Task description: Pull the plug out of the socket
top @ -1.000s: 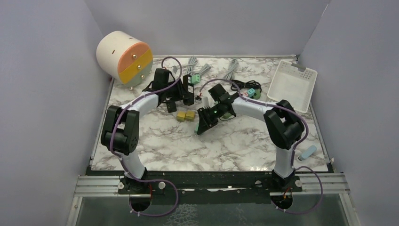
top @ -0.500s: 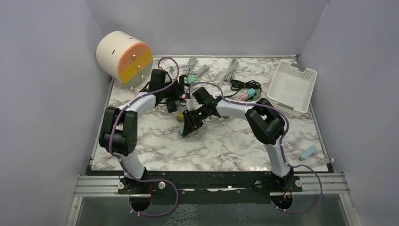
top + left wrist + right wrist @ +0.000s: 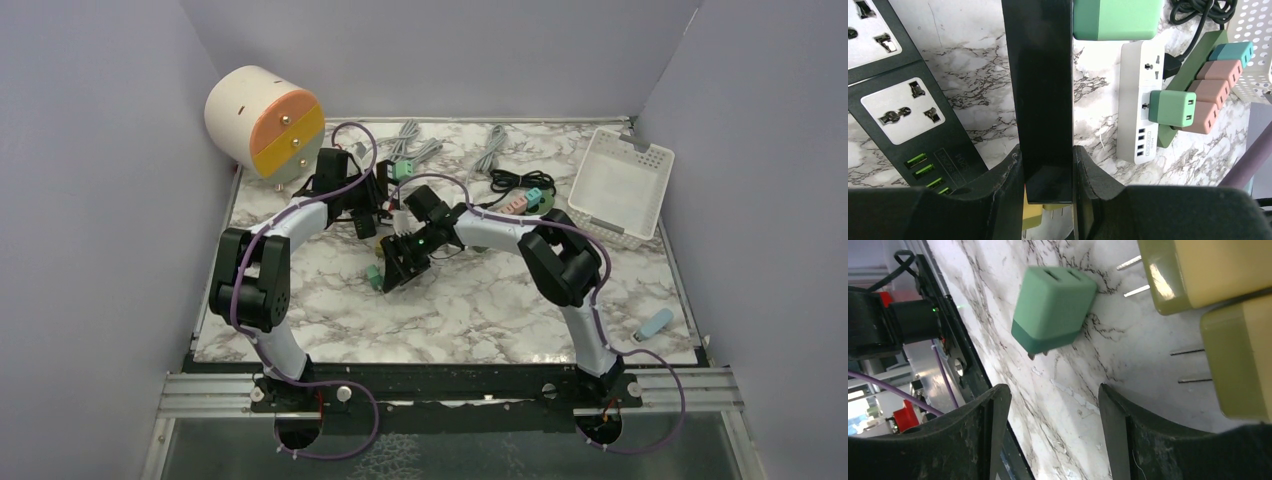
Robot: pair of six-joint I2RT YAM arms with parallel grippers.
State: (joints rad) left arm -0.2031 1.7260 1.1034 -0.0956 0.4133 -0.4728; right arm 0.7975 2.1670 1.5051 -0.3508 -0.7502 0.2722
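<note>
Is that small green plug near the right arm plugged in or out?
Out. The green plug sits in no socket; its prongs show bare.

Left wrist view: yellow plug (image 3: 1032, 218) mostly hidden behind the black slab (image 3: 1043, 90)

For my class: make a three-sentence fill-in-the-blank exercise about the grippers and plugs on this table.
The left gripper is shut on a ____ power strip.
The jaws of the right gripper stand ____ near a loose green plug.
Beside that plug lie two ____ plugs.
Missing words: black, open, yellow.
</note>
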